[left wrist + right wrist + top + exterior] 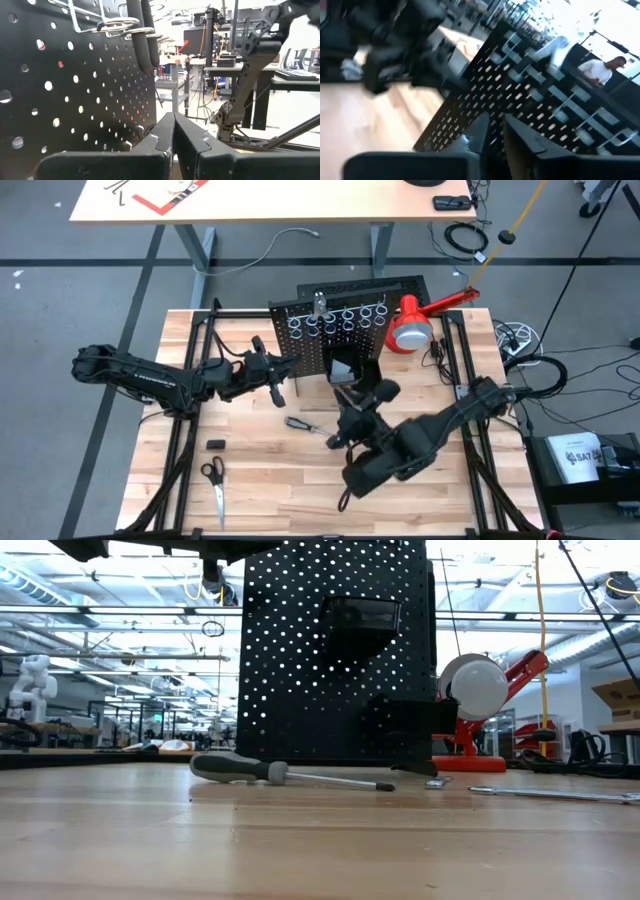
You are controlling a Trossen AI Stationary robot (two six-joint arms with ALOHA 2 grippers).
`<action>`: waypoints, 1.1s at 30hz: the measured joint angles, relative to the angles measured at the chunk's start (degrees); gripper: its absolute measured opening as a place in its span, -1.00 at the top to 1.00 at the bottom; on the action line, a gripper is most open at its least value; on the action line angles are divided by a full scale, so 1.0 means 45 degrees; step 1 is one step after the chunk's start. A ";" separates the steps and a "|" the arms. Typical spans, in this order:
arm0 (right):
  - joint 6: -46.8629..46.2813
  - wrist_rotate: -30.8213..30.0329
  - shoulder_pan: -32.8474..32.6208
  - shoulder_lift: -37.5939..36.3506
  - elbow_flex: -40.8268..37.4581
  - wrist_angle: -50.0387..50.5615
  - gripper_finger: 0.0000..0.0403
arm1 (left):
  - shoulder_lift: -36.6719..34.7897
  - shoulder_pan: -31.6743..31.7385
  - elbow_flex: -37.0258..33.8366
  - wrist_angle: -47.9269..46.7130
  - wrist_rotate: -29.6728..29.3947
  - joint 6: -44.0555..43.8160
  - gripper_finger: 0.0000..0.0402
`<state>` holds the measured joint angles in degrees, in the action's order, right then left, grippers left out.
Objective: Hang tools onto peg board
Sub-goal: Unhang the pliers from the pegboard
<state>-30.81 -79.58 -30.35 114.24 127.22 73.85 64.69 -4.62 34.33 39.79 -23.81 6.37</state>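
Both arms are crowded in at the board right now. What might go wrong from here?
1. The right gripper sits right at the peg board beside its bin; a swing may knock the board.
2. The left gripper, shut and empty, is close to the board too.
3. The screwdriver lies loose below the right arm and could be bumped.

Peg board (330, 650) showing black, dotted with regular grid of holes, silver rings (340, 318) along it. Screwdriver (285, 772) showing grey-and-dark handle, silver shaft. Lamp (415, 320) showing red, white shade. Table (270, 470) showing pale wood planks. Scissors (214, 480) showing black handles, silver blades. Both arms appearing black.
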 joint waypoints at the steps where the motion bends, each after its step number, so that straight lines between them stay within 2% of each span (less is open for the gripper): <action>1: 0.0792 -0.0072 0.0109 -0.0180 0.0000 -0.0709 0.69 | 0.0000 0.0000 0.0000 -0.0004 0.0000 0.0000 0.91; 4: 0.3704 -0.0100 0.0482 -0.0666 0.0000 -0.3381 0.51 | 0.0000 0.0005 0.0000 0.0002 0.0000 0.0003 0.91; 9: 0.9669 0.0115 0.1124 -0.1275 0.0000 -0.8828 0.21 | 0.0000 0.0010 0.0000 0.0004 0.0000 0.0005 0.91; 11: 1.1682 0.0833 0.1489 -0.1487 0.0000 -1.0692 0.12 | 0.0000 0.0010 0.0000 0.0005 0.0000 0.0010 0.91; 14: 1.3260 0.2074 0.2191 -0.1729 0.0005 -1.2112 0.00 | 0.0000 0.0010 0.0000 0.0008 0.0000 0.0010 0.91; 17: 1.3138 0.2772 0.2869 -0.2023 0.0005 -1.1979 -0.09 | 0.0000 0.0000 0.0000 0.0005 0.0000 0.0010 0.91; 23: 1.0151 0.5141 0.4083 -0.2387 0.0010 -1.0600 -0.20 | 0.0000 -0.0002 0.0000 0.0005 0.0193 0.0010 0.91; 29: 0.8771 0.5009 0.4916 -0.2203 0.0000 -0.9876 -0.23 | 0.0000 -0.0005 0.0000 0.0005 0.0204 0.0015 0.91; 33: 0.8594 0.5018 0.5176 -0.2060 0.0000 -1.0041 -0.23 | 0.0000 -0.0001 0.0000 -0.0001 0.0238 0.0015 0.91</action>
<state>7.87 -57.00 -7.06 104.97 127.22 28.66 64.69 -4.63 34.33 39.78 -22.74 6.44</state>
